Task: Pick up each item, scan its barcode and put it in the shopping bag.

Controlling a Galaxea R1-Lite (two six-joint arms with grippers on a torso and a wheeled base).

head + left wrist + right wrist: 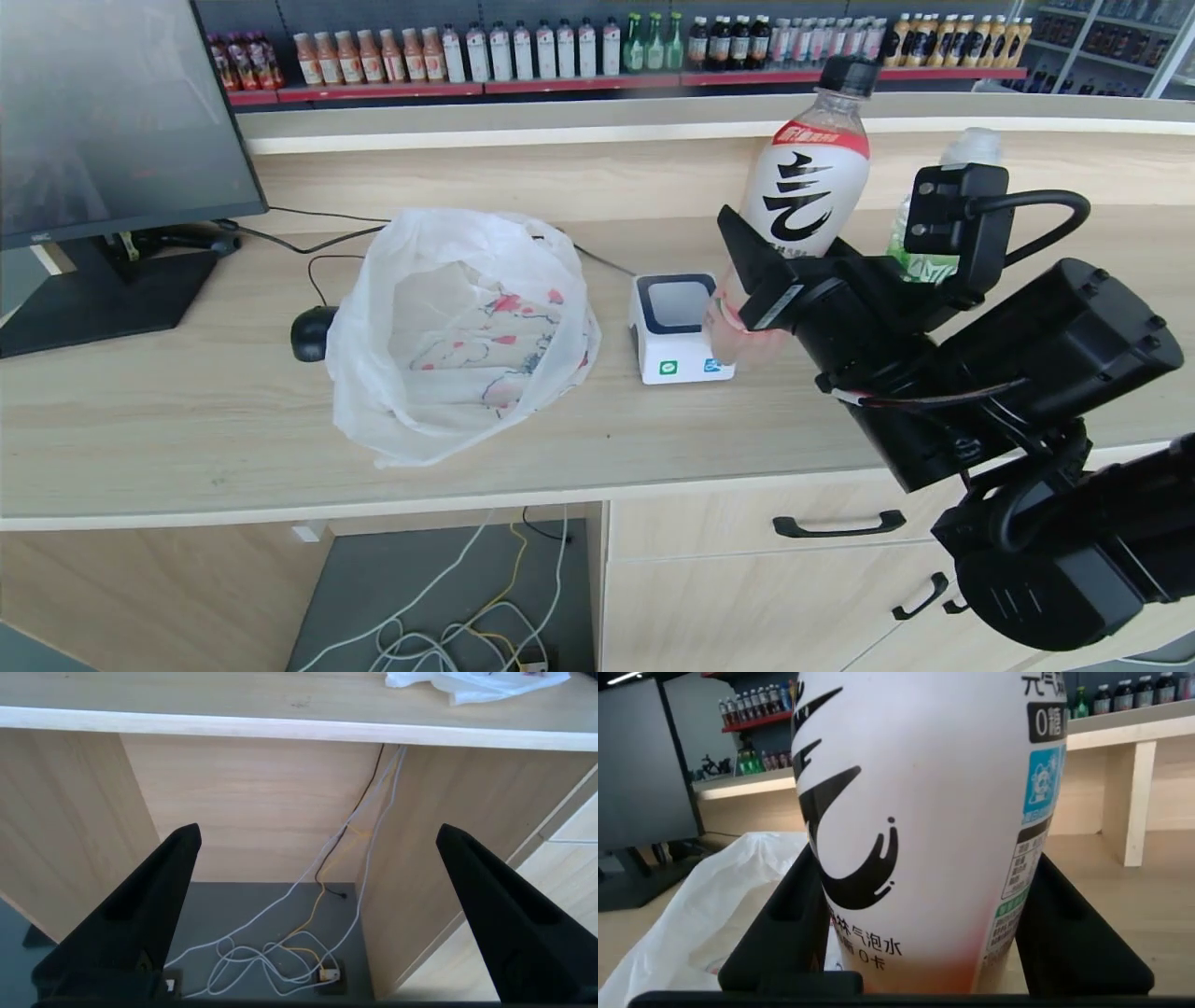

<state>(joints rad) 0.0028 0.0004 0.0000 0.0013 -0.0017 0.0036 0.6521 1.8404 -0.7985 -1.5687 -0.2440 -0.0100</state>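
Right gripper (pixel 761 294) clamps the bottle (pixel 808 182) upright just beside the scanner (pixel 679 329), shopping bag (pixel 448 336) open on the counter (pixel 187 420) nearby, left gripper (pixel 318 859) spread wide in front of the counter's edge.

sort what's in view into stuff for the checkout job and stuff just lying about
For the job: white bottle, green-label bottle, scanner, shopping bag.
Just lying about: monitor, mouse, shelf drinks, floor cables.

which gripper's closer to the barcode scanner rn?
Right. The right gripper holds the bottle upright just beside the scanner, above the counter. The left gripper is held open in front of the counter edge, facing the cables.
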